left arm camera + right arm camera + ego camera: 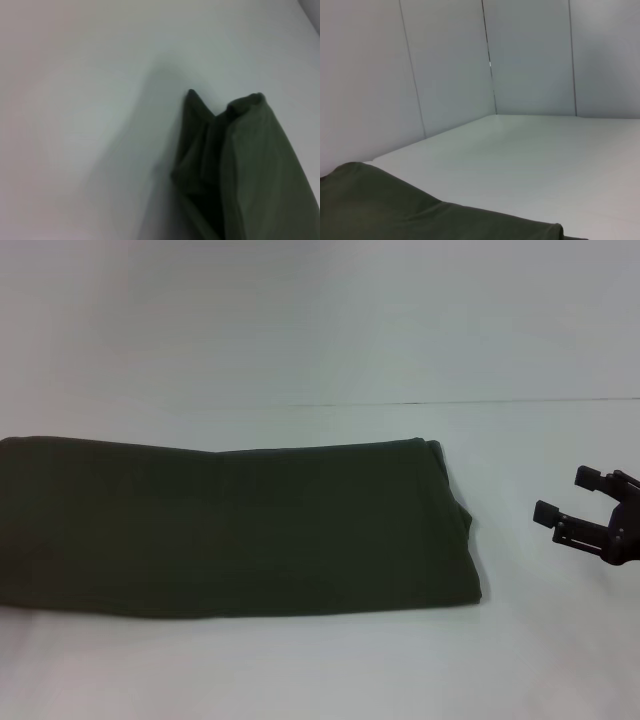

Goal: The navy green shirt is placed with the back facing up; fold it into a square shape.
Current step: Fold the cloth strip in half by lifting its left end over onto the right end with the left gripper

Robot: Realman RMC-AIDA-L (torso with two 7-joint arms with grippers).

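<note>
One long fold done: navy green shirt (235, 525) lay as band on table (320, 660). Right gripper (570, 498) spread wide, empty, beside it. Left gripper unseen. Next likely: crosswise fold.

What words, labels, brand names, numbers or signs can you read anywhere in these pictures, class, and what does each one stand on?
None can be read in any view.
Shirt: the folded dark green cloth shows only plain fabric, with no lettering or tag in sight.
Right gripper: open, clear of the shirt on its right, plain black with no marking.
Table and wall: bare white, no signs.
Left gripper: not in view.
</note>
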